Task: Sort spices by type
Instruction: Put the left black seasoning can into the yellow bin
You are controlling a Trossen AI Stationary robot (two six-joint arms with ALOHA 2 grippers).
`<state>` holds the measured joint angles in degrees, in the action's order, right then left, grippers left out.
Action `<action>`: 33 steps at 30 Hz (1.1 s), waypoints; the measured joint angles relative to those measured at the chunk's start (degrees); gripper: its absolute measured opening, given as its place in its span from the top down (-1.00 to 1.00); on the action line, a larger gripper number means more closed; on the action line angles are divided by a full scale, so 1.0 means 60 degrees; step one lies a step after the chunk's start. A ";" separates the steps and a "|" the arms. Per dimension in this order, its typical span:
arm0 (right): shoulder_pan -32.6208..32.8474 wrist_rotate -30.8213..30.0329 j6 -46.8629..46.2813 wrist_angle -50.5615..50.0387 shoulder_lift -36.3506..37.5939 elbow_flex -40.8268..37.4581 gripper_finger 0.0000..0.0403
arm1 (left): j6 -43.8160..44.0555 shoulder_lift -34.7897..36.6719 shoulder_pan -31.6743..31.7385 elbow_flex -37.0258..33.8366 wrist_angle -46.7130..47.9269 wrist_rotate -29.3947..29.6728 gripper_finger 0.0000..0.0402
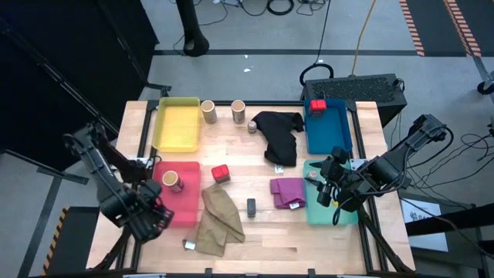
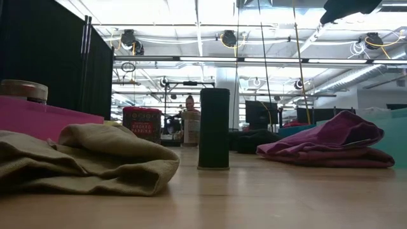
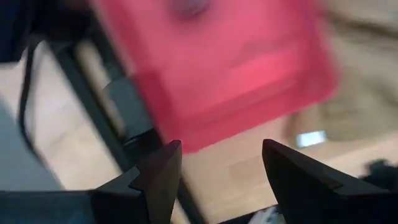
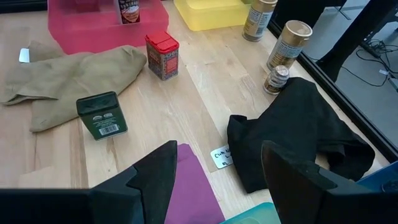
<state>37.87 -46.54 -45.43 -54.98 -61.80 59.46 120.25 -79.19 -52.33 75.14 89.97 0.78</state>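
From above: left gripper [image 1: 154, 218] spread and empty over the red tray [image 1: 187, 212] at the desk [image 1: 255, 232] left edge, right gripper [image 1: 328, 189] spread and empty over the teal tray [image 1: 318, 212] at the right edge; one tan canister [image 1: 171, 181] in the red tray, two more [image 1: 209, 113] by the yellow tray [image 1: 177, 123], a red box [image 1: 221, 173] and a dark tin [image 1: 251, 206] mid-desk, another red box [image 1: 317, 105] in the blue tray [image 1: 328, 131]. Level across the desk: dark tin [image 2: 213, 128] upright between khaki cloth [image 2: 89, 159] and purple cloth [image 2: 331, 146]. From the right wrist: green-labelled tin [image 4: 102, 115] beside the khaki cloth [image 4: 62, 81], red box [image 4: 162, 55] just beyond it, small jar [image 4: 275, 79] touching the black cloth [image 4: 292, 137].
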 joint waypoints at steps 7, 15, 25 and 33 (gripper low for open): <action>-0.0003 -0.0015 0.0004 0.0004 0.0000 0.0000 -0.07 | 0.1544 0.0895 -0.0353 -0.1487 -0.0097 -0.0664 -0.15; -0.0004 -0.0033 0.0101 0.0015 0.0000 0.0000 -0.07 | 0.1940 0.1088 -0.0356 -0.2498 -0.0163 -0.1599 -0.15; -0.0004 -0.0040 0.0113 0.0022 0.0000 0.0000 -0.07 | 0.2016 0.1085 -0.0337 -0.3007 -0.0501 -0.1630 -0.15; -0.0004 -0.0036 0.0189 0.0027 0.0000 0.0000 -0.07 | 0.1926 0.1088 -0.0337 -0.3206 -0.0788 -0.1592 -0.15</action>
<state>37.85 -46.76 -44.29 -54.82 -61.80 59.46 131.80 -72.66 -54.35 55.91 85.24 -8.77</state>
